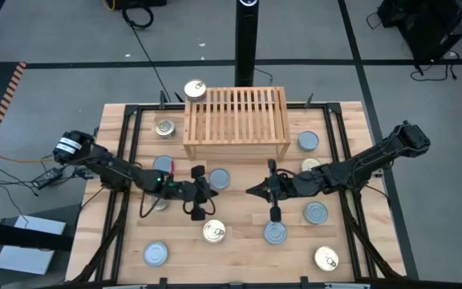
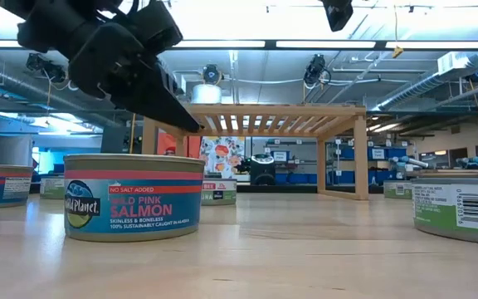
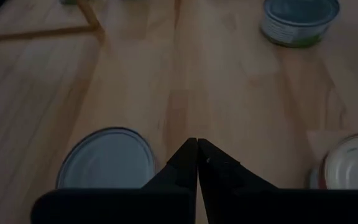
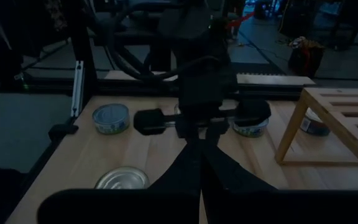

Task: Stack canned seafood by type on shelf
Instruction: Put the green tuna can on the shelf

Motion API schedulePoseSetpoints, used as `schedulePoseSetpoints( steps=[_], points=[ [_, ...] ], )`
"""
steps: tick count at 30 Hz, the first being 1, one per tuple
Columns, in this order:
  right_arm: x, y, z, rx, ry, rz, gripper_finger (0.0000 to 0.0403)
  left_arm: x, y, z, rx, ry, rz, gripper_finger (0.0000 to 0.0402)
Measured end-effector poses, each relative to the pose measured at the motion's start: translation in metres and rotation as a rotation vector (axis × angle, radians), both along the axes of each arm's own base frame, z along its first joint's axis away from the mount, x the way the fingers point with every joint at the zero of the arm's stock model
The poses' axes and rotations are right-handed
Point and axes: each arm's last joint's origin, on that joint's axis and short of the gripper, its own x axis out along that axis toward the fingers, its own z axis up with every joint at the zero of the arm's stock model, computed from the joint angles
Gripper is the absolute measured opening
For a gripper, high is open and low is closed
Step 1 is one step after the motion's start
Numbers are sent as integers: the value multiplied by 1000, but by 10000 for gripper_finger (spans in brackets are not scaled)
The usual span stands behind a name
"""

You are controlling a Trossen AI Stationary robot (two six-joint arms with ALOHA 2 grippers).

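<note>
Several short round tins lie scattered on their bases on the tabletop. One blue-silver tin (image 1: 219, 178) sits just beyond my left gripper (image 1: 213, 193), also seen as tin (image 3: 107, 158) beside the shut fingers (image 3: 196, 149). A gold-lidded tin (image 1: 213, 231) lies nearer the near edge. My right gripper (image 1: 249, 191) is shut too and points at the left one across a small gap (image 4: 199, 152). Both hover above the table in front of the shelf (image 1: 235, 120), the light-wood slatted rack at the far middle. One gold-lidded tin (image 1: 195, 88) sits at the shelf's far left corner.
More tins (image 1: 164, 127) lie left of the shelf, right of it (image 1: 308, 142), and toward the near edge (image 1: 156, 254), (image 1: 275, 233), (image 1: 316, 212), (image 1: 326, 258). A salmon tin (image 2: 134, 195) stands close to the low camera. A black post (image 1: 247, 32) rises behind the shelf.
</note>
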Motion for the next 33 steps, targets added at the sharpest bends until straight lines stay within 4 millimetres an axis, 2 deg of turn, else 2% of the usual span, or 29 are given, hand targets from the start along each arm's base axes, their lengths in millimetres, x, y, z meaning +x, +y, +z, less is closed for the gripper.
schedulePoseSetpoints(
  steps=[10,20,33],
  points=[
    [-3,-15,-19,79,200,-103,9,1,-1,2,-13,-20,-10,19],
    [-5,-17,-23,77,244,-116,9,2,-4,4,-32,-36,-108,19],
    [-6,-18,-24,72,255,-117,9,3,-3,5,-11,-43,-79,19]
  ],
)
